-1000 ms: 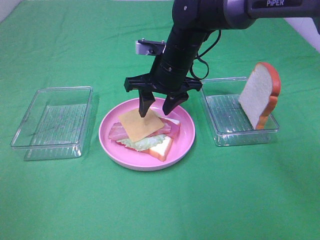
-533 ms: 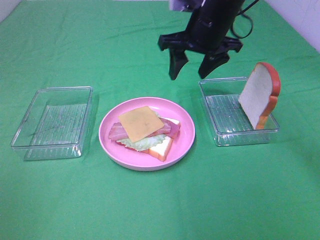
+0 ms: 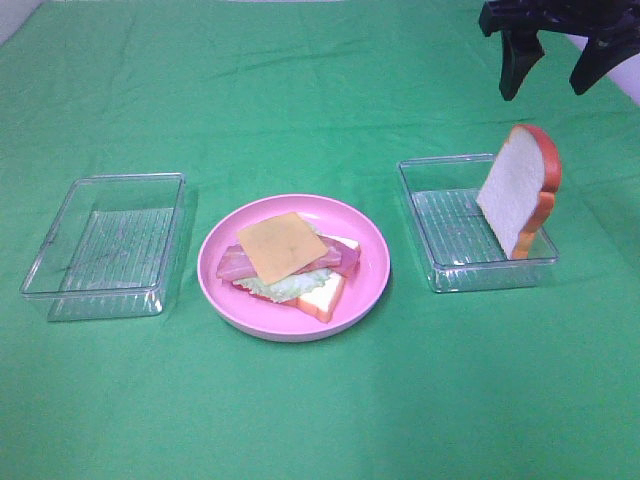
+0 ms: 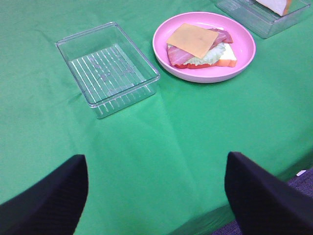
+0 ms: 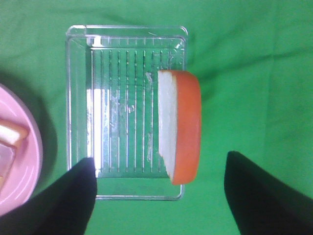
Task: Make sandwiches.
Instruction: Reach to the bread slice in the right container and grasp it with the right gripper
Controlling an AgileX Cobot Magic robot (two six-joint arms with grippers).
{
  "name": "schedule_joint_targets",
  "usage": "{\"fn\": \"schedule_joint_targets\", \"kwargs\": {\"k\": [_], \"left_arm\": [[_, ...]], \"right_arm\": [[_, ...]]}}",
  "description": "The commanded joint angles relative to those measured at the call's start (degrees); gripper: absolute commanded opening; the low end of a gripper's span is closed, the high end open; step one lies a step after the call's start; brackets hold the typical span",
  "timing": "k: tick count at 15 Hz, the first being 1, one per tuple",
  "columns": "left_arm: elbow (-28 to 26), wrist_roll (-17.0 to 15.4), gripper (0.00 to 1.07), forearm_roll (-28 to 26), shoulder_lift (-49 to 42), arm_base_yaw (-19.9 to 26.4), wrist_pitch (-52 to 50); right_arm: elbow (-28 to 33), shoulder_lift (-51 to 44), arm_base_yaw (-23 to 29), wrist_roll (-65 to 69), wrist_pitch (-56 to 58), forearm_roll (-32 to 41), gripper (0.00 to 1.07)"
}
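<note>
Orange-crusted bread slice (image 3: 520, 190) is leaning upright in the right tray (image 3: 440, 275), looking light and stiff; you're wanting its two flat faces. Right claw (image 3: 552, 65) is hovering above it, jaws spread, empty. Left claw (image 4: 156, 191) is hanging open. Half-built sandwich (image 3: 290, 262) is waiting on the plate (image 3: 365, 290); only the tray wall is crowding you.

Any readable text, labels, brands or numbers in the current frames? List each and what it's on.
None readable in any current view.
Trays: clear ribbed plastic, no markings.
Plate: plain pink.
Bread slice and cheese: no print.
Right gripper: plain black fingers, no lettering showing.
</note>
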Motion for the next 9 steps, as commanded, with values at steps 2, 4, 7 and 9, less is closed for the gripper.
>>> {"fn": "schedule_joint_targets", "kwargs": {"k": [2, 4, 7, 9], "left_arm": [[-0.06, -0.06, 0.74, 0.00, -0.29, -0.17, -0.57], [-0.06, -0.06, 0.74, 0.00, -0.29, -0.17, -0.57], [-0.06, -0.06, 0.74, 0.00, -0.29, -0.17, -0.57], [-0.06, -0.06, 0.74, 0.00, -0.29, -0.17, -0.57]], "right_arm": [[0.17, 3.72, -0.17, 0.23, 0.74, -0.97, 0.73], [0.17, 5.44, -0.17, 0.23, 0.63, -1.95, 0.74], [0.17, 8.82, -0.17, 0.23, 0.29, -3.44, 0.74], [0.17, 11.23, -0.17, 0.06, 0.06, -3.15, 0.73]]}}
